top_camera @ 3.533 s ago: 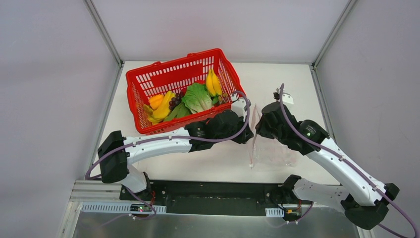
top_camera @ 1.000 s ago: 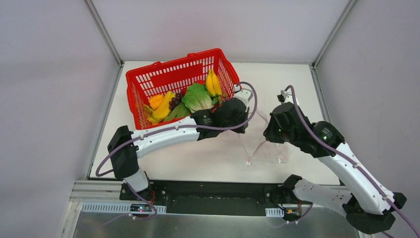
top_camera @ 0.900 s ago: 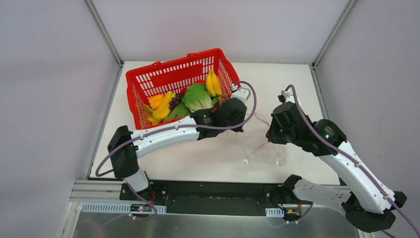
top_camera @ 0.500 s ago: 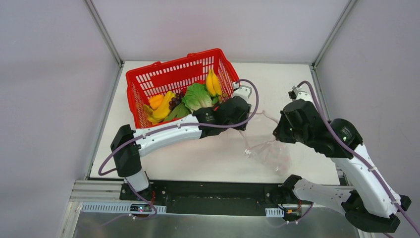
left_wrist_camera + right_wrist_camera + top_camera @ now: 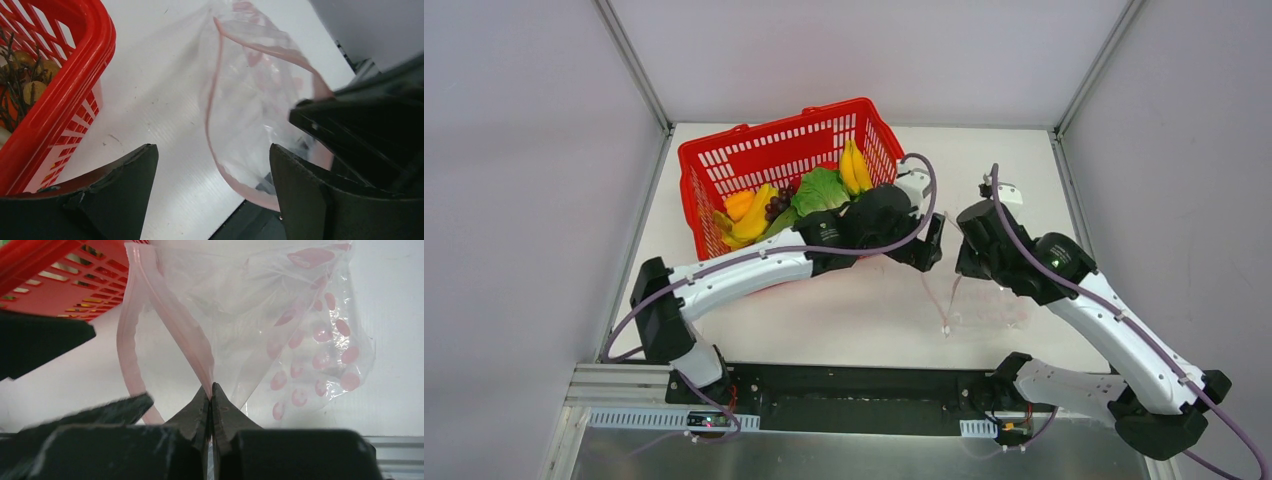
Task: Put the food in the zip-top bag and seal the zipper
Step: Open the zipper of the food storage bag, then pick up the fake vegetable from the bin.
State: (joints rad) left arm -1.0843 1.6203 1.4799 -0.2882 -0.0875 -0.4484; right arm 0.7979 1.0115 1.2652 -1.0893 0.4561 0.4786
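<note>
Zip-top bag (image 5: pixel 260 305) hangs over the table (image 5: pixel 874 310), mouth open toward the spread, empty left fingers (image 5: pixel 125 185), pink zipper (image 5: pixel 172 322) running near to far. Right fingers (image 5: pixel 192 415) pinch the zipper tight. From above the clear bag is hard to see. Food (image 5: pixel 822 196) sits in the red basket (image 5: pixel 764 125).

Lab robot cell: plain grey walls (image 5: pixel 524 150), alu frame posts (image 5: pixel 634 65), white table (image 5: pixel 1024 160), cable duct (image 5: pixel 674 418) at front.

A narrow strip of bare tabletop (image 5: pixel 160 90) runs between the red basket (image 5: pixel 80 85) and the zip-top bag (image 5: pixel 300 330), whose gaping mouth, pinched at its rim by the right gripper (image 5: pixel 211 390), faces the wide-spread left gripper (image 5: pixel 211 150).
</note>
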